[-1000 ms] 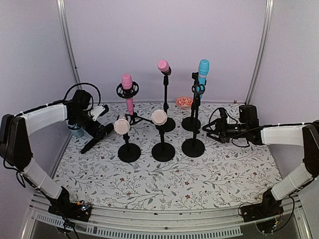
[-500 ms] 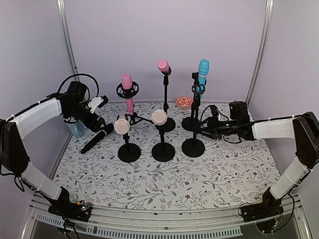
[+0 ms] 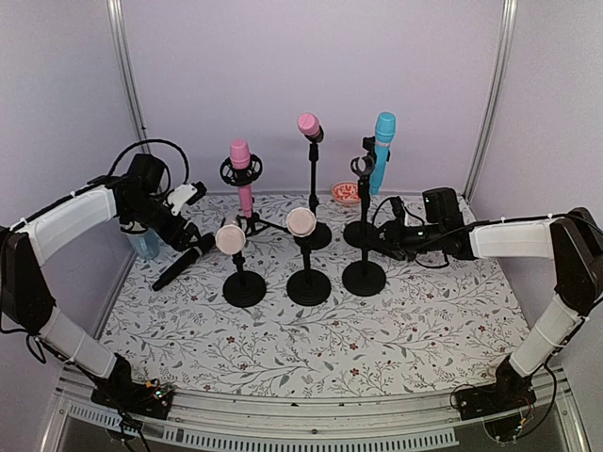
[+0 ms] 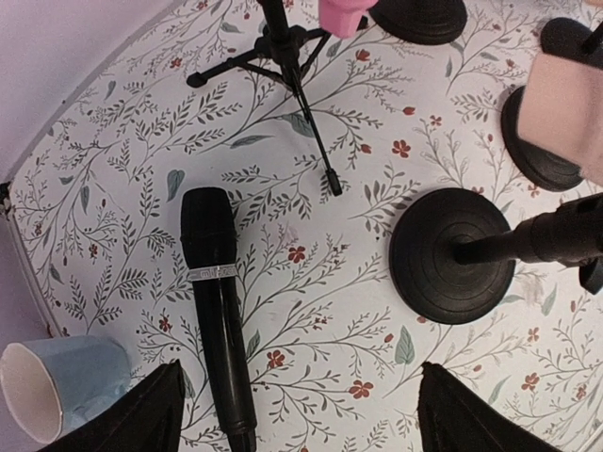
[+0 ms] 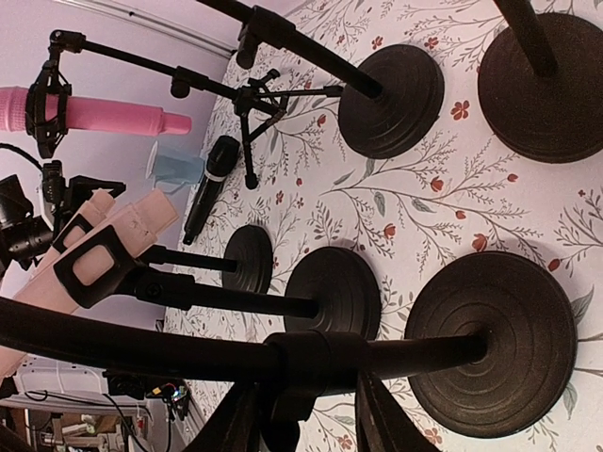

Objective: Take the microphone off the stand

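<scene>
A blue microphone point(image 3: 383, 146) sits tilted in the clip of a black stand point(image 3: 362, 221) with a round base point(image 5: 490, 344). My right gripper point(image 3: 382, 243) point(image 5: 306, 414) is low on the empty stand in front of it, shut on its pole at the collar point(image 5: 316, 363). My left gripper point(image 3: 186, 198) point(image 4: 301, 405) hangs open and empty over the table. Just left of its gap lies a black microphone point(image 4: 217, 311) point(image 3: 184, 261). Other microphones stay mounted: a pink one point(image 3: 241, 174) on a tripod, a pink one point(image 3: 308, 124) on a tall stand, and two pale ones point(image 3: 230, 237) point(image 3: 301, 222) on short stands.
Round stand bases point(image 3: 244, 289) point(image 3: 308, 285) point(image 3: 316, 235) point(image 3: 361, 234) crowd the middle of the floral table. A light blue cup point(image 4: 57, 381) point(image 3: 144, 245) stands by the left wall. A small red bowl point(image 3: 348, 193) sits at the back. Metal frame posts rise at both back corners.
My right gripper moved left to the front right stand and closed around its pole; that stand and its clip tipped left. The left gripper rose off the black microphone, then held still.
</scene>
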